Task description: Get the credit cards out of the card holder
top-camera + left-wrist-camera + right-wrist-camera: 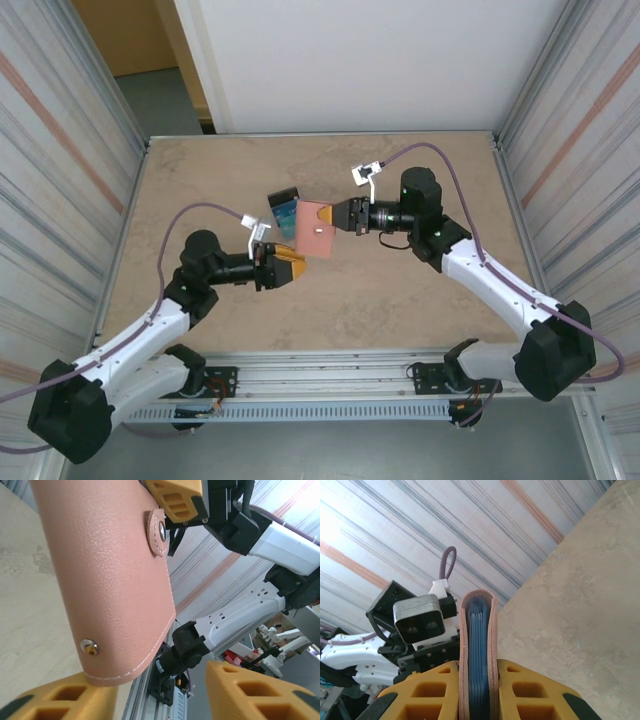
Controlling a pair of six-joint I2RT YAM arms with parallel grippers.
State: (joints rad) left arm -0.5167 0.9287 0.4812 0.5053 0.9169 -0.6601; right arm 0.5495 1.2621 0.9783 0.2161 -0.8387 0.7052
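Your right jaws pinch the card holder (315, 228); your left jaws are open, empty. Squeezed shut, the credit cards (478, 645) may get stuck.

The middle of the counter (200, 180) is crowded. The card holder (315, 230) hangs pinched in the right claw (336, 217), and the left claw (296, 266) gapes just under its lower edge. The fanned cards (283, 212) sit inside it, poking out. There's bare counter to pass over on the left, on the right and along the front. Ribbed walls (60, 150) hem in both sides.
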